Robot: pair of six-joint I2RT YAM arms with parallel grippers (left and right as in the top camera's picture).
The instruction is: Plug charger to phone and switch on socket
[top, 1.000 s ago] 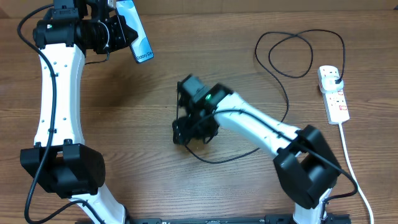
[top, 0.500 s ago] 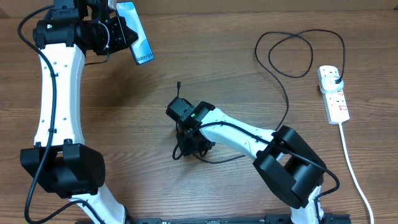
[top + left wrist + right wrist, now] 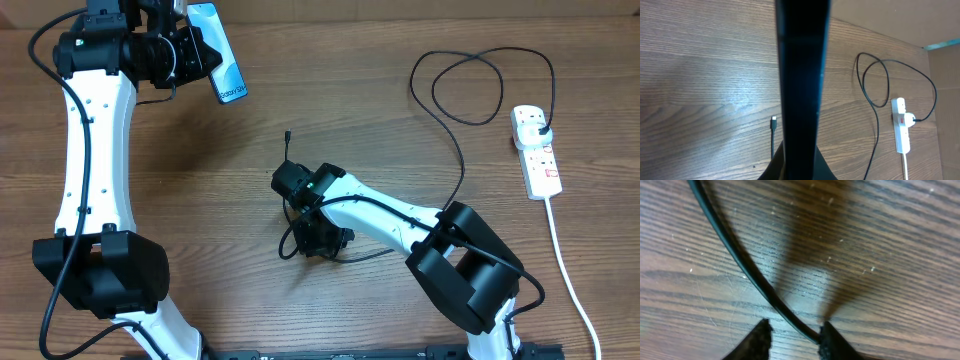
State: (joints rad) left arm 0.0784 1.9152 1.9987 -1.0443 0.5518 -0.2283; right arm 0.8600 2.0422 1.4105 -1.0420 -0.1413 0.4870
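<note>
Left tool point(image 3: 200, 50) was clamped on the slim, dark-edged phone point(image 3: 228, 75) with a light blue-white screen. The phone was held off the brown wood-grain bench point(image 3: 200, 180) at its far-left corner, screen towards the overhead camera. In the left wrist view it appeared edge-on as a dark vertical bar. Right tool point(image 3: 316, 240) was low over the middle of the bench, pointing down. Its wrist camera showed the jaws narrow but not closed. The long thin black charger cable point(image 3: 745, 272) ran on the wood between the two black fingertips point(image 3: 760, 340). It touched the inner edge of one and left a strip of bare wood before the other, so this was no firm grip. The small black connector tip point(image 3: 286, 133) lay on the bench just beyond the right tool, apart from it and well apart from the phone. From the middle of the bench the cable ran right and formed a large double loop at the far right. It ended at a white plug point(image 3: 541, 125) seated in the white elongated power strip point(image 3: 540, 165) near the right edge. The red marks on the strip's switches were visible, but switch positions were too small to read. A thick white cord point(image 3: 562, 255) ran from the strip towards the near edge.
</note>
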